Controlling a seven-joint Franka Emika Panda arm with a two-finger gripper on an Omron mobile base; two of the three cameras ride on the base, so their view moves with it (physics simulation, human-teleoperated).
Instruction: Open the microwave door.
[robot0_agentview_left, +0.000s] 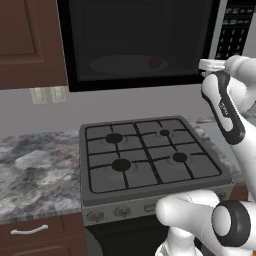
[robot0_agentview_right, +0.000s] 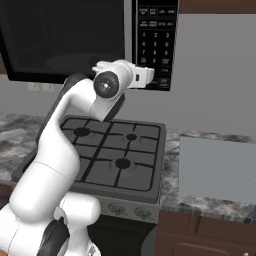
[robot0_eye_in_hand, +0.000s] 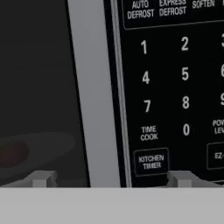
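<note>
The microwave door (robot0_agentview_left: 135, 40) is a wide dark glass panel that lies flush with the oven front above the stove. A silver-grey handle strip (robot0_agentview_left: 215, 30) runs down its right edge, beside the black keypad (robot0_agentview_left: 236, 30). My gripper (robot0_agentview_left: 210, 64) hovers at the microwave's lower right corner, open and holding nothing. From the right, the gripper (robot0_agentview_right: 148, 76) points at the seam between the door (robot0_agentview_right: 60, 35) and the keypad (robot0_agentview_right: 157, 40). In the hand view the handle strip (robot0_eye_in_hand: 94, 87) stands between the two fingertips (robot0_eye_in_hand: 43, 178), close ahead of the gripper (robot0_eye_in_hand: 113, 179).
A four-burner stove (robot0_agentview_left: 145, 155) sits right under the microwave, set in a marble counter (robot0_agentview_left: 35, 170). A brown cabinet (robot0_agentview_left: 25, 40) hangs to the left. A flat grey sheet (robot0_agentview_right: 215, 167) lies on the counter to the right. A reddish item (robot0_agentview_left: 155, 63) rests inside the microwave.
</note>
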